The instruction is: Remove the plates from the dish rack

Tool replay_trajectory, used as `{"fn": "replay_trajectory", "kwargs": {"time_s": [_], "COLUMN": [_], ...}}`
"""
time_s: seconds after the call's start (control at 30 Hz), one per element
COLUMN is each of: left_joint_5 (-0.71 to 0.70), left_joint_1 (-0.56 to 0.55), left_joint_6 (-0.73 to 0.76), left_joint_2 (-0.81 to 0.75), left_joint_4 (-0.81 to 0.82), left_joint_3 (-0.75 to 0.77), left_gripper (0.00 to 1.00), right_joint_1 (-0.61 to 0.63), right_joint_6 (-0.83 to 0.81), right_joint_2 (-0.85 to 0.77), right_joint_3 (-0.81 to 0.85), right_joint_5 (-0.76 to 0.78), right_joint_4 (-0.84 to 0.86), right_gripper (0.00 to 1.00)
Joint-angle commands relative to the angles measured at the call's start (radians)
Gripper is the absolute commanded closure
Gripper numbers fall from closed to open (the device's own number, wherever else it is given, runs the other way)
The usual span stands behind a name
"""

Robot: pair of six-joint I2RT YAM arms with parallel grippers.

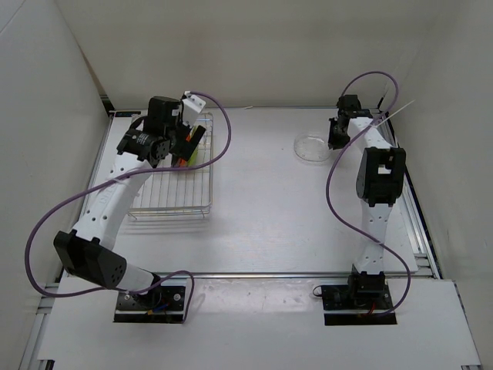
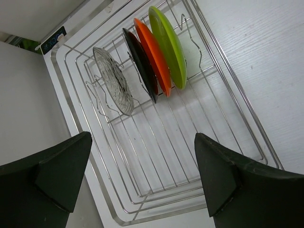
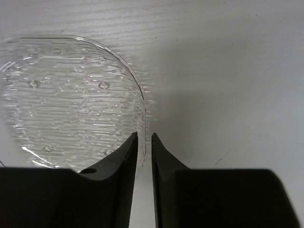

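left gripper was spread wide over the dish rack | right gripper was nearly closed, pinching the clear plate by its rim (plate lay flat on the table)

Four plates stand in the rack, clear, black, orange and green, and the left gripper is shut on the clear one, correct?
No. The left wrist view shows the left gripper open and holding nothing, hanging over the dish rack short of the plates. The clear plate, black plate, orange plate and green plate do stand in the rack.
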Motion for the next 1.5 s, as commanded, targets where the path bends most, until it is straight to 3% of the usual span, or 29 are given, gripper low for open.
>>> {"fn": "replay_trajectory", "kwargs": {"time_s": [0.0, 0.13, 0.27, 0.4, 0.43, 0.67, 0.87, 1.03, 1.23, 1.47], "left_joint_5": [0.022, 0.031, 0.031, 0.071, 0.083, 0.258, 0.43, 0.545, 0.554, 0.545], "left_joint_1": [0.002, 0.02, 0.04, 0.107, 0.12, 0.238, 0.358, 0.414, 0.436, 0.436], "left_joint_6": [-0.014, -0.023, -0.062, -0.12, -0.144, -0.174, -0.163, -0.14, -0.14, -0.169], "left_joint_2": [-0.063, -0.085, -0.104, -0.105, -0.105, -0.054, 0.062, 0.214, 0.375, 0.474], "left_joint_4": [0.028, 0.037, 0.069, 0.12, 0.12, 0.169, 0.201, 0.172, 0.161, 0.12], "left_joint_3": [0.005, -0.027, -0.076, -0.116, -0.125, -0.116, -0.076, 0.052, 0.187, 0.24], "left_gripper": [0.0, 0.0, 0.0, 0.0, 0.0, 0.0, 0.01, 0.01, 0.03, 0.16], "right_joint_1": [0.001, 0.001, -0.019, -0.03, -0.03, -0.041, -0.041, -0.001, 0.018, 0.018], "right_joint_6": [-0.055, -0.077, -0.077, -0.077, -0.077, -0.068, -0.131, -0.21, -0.22, -0.22], "right_joint_2": [0.019, 0.032, -0.019, -0.105, -0.126, -0.329, -0.435, -0.476, -0.525, -0.545], "right_joint_3": [0.053, 0.069, 0.06, 0.06, 0.06, 0.012, -0.04, -0.066, -0.137, -0.157], "right_joint_5": [0.021, 0.03, 0.004, -0.007, -0.019, -0.1, -0.229, -0.283, -0.283, -0.283], "right_joint_4": [-0.015, -0.015, -0.015, -0.053, -0.053, -0.157, -0.256, -0.338, -0.339, -0.329], "right_gripper": [0.78, 0.78, 0.71, 0.57, 0.45, 0.35, 0.29, 0.27, 0.27, 0.27]}}
